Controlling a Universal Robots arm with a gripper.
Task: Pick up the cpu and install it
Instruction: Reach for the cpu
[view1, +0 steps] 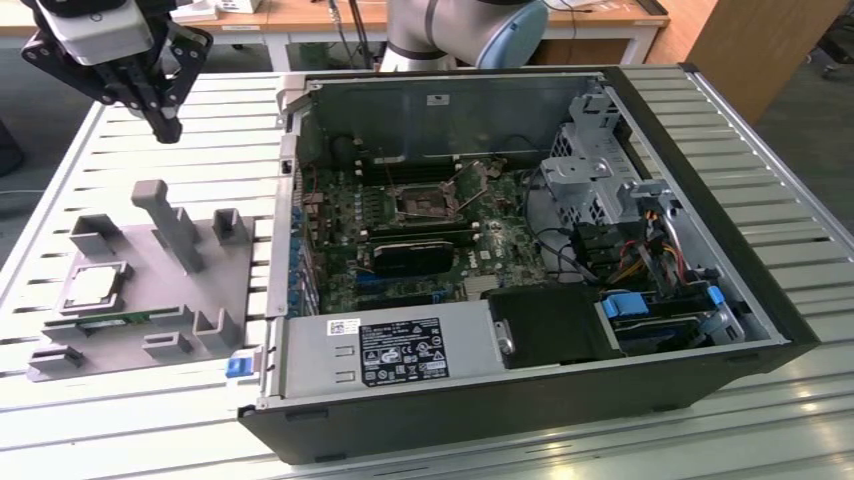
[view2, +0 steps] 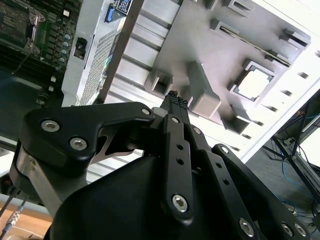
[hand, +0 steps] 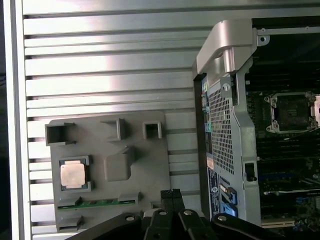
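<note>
One gripper (view1: 162, 128) hangs at the upper left of the exterior view, above the slatted table (view1: 147, 420) and well apart from the cpu (view1: 91, 287). Its fingers (view2: 172, 98) meet at the tips in both wrist views, with nothing between them. The cpu lies flat, shiny side up, in a square pocket of the grey holder (view1: 220, 290) at the exterior view's left, beside the open computer case (view1: 534, 400). A thin green strip (hand: 97, 203), probably a memory stick, lies in the holder just beside the cpu.
</note>
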